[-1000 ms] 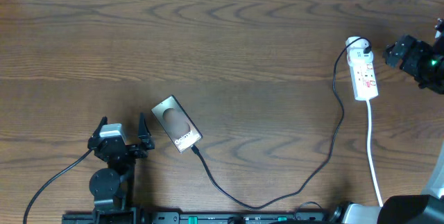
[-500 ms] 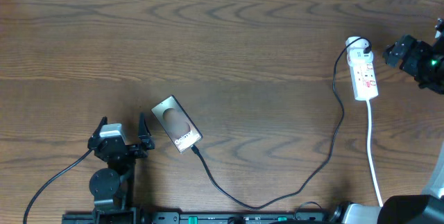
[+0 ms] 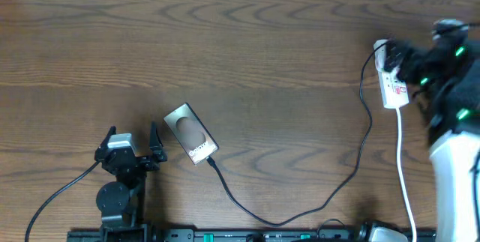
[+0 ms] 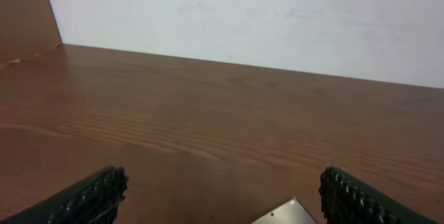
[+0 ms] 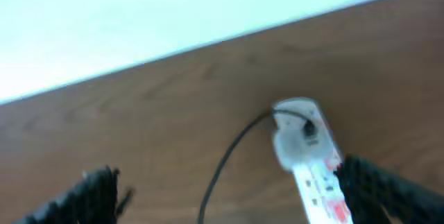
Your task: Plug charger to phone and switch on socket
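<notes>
Just left of the phone [image 3: 190, 134] sits the left gripper [image 3: 133, 134], fingers spread wide and empty, and the charger [image 3: 281, 223] seems already seated in the phone's lower right end. Far right of the phone, the right gripper [image 5: 232, 189], also spread and empty, hangs over the socket [image 3: 396, 92]; it should settle first, then press one fingertip straight down on the switch so the socket does not slide. Half a second ago that gripper stood further right; nothing else has moved.

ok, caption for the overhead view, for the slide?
Right gripper over the socket, charger running from it to the phone, left gripper open beside the phone.
</notes>
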Controlling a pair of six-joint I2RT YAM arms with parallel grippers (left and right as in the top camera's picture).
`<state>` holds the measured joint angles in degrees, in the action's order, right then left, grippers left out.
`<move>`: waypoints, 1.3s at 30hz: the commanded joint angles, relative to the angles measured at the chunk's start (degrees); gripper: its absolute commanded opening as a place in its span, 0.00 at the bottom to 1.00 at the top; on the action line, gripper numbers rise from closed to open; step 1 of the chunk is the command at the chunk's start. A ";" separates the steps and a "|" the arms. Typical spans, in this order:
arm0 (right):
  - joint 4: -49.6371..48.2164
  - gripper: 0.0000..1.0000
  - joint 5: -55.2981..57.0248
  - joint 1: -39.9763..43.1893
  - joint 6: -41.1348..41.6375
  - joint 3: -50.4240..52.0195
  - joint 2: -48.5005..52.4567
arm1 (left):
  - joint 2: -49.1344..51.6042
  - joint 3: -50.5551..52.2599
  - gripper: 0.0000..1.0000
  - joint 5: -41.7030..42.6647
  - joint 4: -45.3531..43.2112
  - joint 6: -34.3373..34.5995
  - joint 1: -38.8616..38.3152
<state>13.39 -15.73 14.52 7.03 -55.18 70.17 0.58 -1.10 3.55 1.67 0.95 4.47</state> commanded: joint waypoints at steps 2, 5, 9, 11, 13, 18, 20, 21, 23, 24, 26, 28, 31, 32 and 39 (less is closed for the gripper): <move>-16.35 0.99 0.20 -4.63 -3.67 18.05 -9.16 | -0.35 0.87 0.91 0.46 2.16 -1.14 0.24; -25.00 0.99 0.74 -6.84 -7.17 28.00 -15.47 | -0.35 0.87 0.91 0.46 2.16 -1.14 0.24; -28.92 0.99 3.69 -8.39 -8.83 38.36 -25.14 | -0.35 0.87 0.91 0.46 2.16 -1.14 0.24; -29.00 0.99 5.18 -8.63 -8.87 43.89 -32.46 | -0.35 0.87 0.91 0.46 2.16 -1.14 0.24; -29.05 0.99 6.01 -8.63 -8.87 47.47 -37.66 | -0.35 0.87 0.91 0.46 2.16 -1.14 0.24; -25.99 0.99 7.26 -8.68 -9.29 54.88 -51.30 | -0.35 0.87 0.91 0.46 2.16 -1.14 0.24; -20.98 0.99 8.22 -8.74 -9.99 54.86 -55.78 | -0.35 0.87 0.91 0.46 2.16 -1.14 0.24; -19.67 0.99 8.63 -8.74 -10.36 54.86 -57.02 | -0.35 0.87 0.91 0.46 2.16 -1.14 0.24; -14.01 0.99 9.42 -8.74 -10.97 54.86 -61.42 | -0.35 0.87 0.91 0.46 2.16 -1.14 0.24; -11.52 0.99 9.40 -8.76 -10.97 54.86 -63.58 | -0.35 0.87 0.91 0.46 2.16 -1.14 0.24; -9.44 0.99 9.60 -9.14 -10.97 54.86 -66.97 | -0.35 0.87 0.91 0.46 2.16 -1.14 0.24; -9.44 0.99 9.84 -9.44 -10.99 54.86 -69.20 | -0.35 0.87 0.91 0.46 2.16 -1.14 0.24; -9.44 0.99 9.90 -9.57 -10.97 54.86 -69.90 | -0.35 0.87 0.91 0.46 2.16 -1.14 0.24; -9.46 0.99 9.90 -9.60 -10.97 54.86 -69.90 | -0.35 0.87 0.91 0.46 2.16 -1.14 0.24; -9.51 0.99 9.81 -9.60 -10.95 54.86 -69.88 | -0.35 0.87 0.91 0.46 2.16 -1.14 0.24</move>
<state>3.60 -6.55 5.32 -3.25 -0.40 0.73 0.58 -1.15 3.68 1.76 0.14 4.47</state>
